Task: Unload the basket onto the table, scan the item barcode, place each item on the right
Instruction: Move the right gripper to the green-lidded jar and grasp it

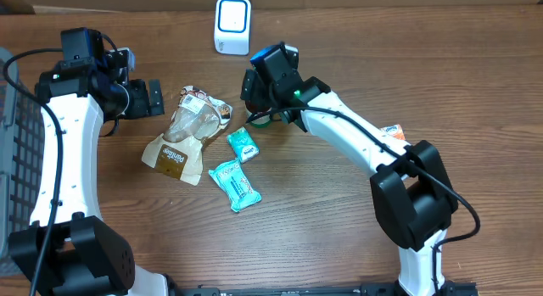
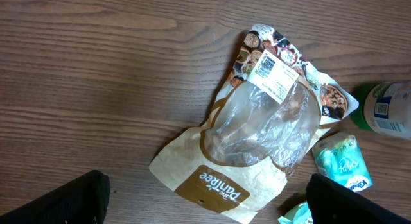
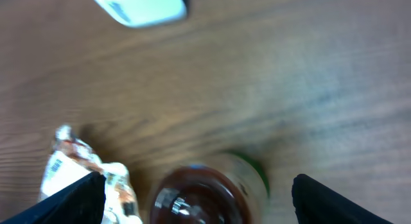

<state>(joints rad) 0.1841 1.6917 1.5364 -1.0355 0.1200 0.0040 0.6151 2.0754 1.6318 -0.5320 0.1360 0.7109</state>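
While the right claw (image 3: 198, 185) hangs wide open astride the green-labelled bottle (image 2: 385, 108), gripping nothing, the bottle sits toward the worktop's (image 1: 424, 41) far edge, near the scanner (image 1: 232, 23). The step is likely pick-up: close, lift, then turn the barcode scannerward. The left claw (image 2: 207, 185) gapes empty.

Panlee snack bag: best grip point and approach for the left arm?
Probably the brown logo end of the snack bag, left gripper coming from above on its bare-table side. It lies flat, with the white barcode label face up at the opposite end, and a teal packet crowds its right.
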